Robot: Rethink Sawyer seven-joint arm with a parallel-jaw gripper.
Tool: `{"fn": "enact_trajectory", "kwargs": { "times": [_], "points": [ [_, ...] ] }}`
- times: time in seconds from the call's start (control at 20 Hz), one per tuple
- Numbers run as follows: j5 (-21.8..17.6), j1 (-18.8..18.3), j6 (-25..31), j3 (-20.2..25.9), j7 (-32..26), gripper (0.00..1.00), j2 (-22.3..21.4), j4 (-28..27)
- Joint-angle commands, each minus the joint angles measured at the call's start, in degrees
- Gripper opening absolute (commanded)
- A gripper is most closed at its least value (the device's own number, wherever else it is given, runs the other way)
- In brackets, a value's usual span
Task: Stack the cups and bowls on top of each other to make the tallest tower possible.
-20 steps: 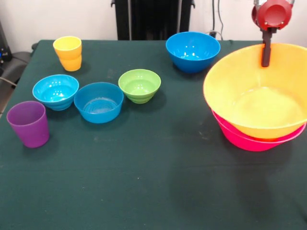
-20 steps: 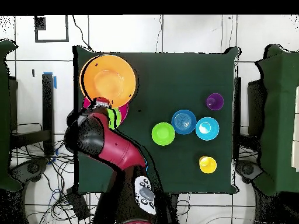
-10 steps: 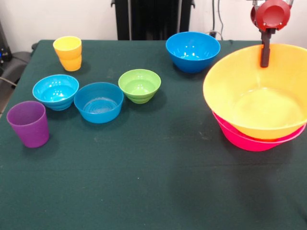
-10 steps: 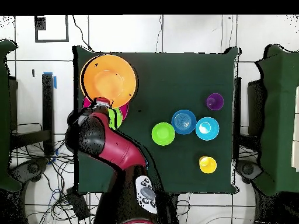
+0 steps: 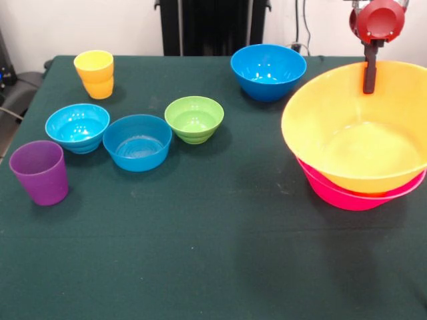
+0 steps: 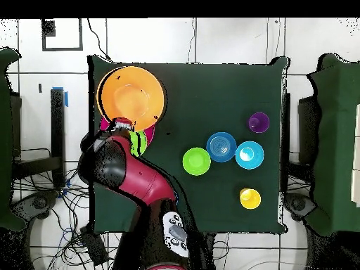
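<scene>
Large orange bowl (image 6: 131,96) above tower (image 6: 140,138), arm (image 6: 133,176) overlapping; jaws possibly at rim, unclear.

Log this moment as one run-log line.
phase: stacking | gripper: at large orange bowl rim, grip unclear | orange bowl above pink bowl | loose: purple cup

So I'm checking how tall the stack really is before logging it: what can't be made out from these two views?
- What lies between the large orange bowl and the pink bowl: the orange bowl hides it in the front view; overhead, only a green sliver shows beside the arm.
- End effector: the front view shows one dark finger at the orange bowl's far rim; open or shut cannot be told.
- The orange bowl's right side: cut off by the front view's edge.
</scene>
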Motion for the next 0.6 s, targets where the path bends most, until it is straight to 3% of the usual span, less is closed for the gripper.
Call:
{"fn": "enact_trajectory", "kwargs": {
  "times": [0.05, 0.25, 0.4, 0.6],
  "points": [
    [-1.99, 0.05, -1.73, 4.75, 9.49, 0.00, 0.18, 2.63],
    [-3.72, -1.03, -2.29, 5.10, 9.69, 0.00, -1.13, 5.22],
    [-6.65, -4.56, -2.12, 7.46, 10.02, 0.00, -3.85, 9.02],
    [-5.91, -4.05, 0.86, 6.85, 10.27, 0.00, -8.39, 12.00]
  ]
}}
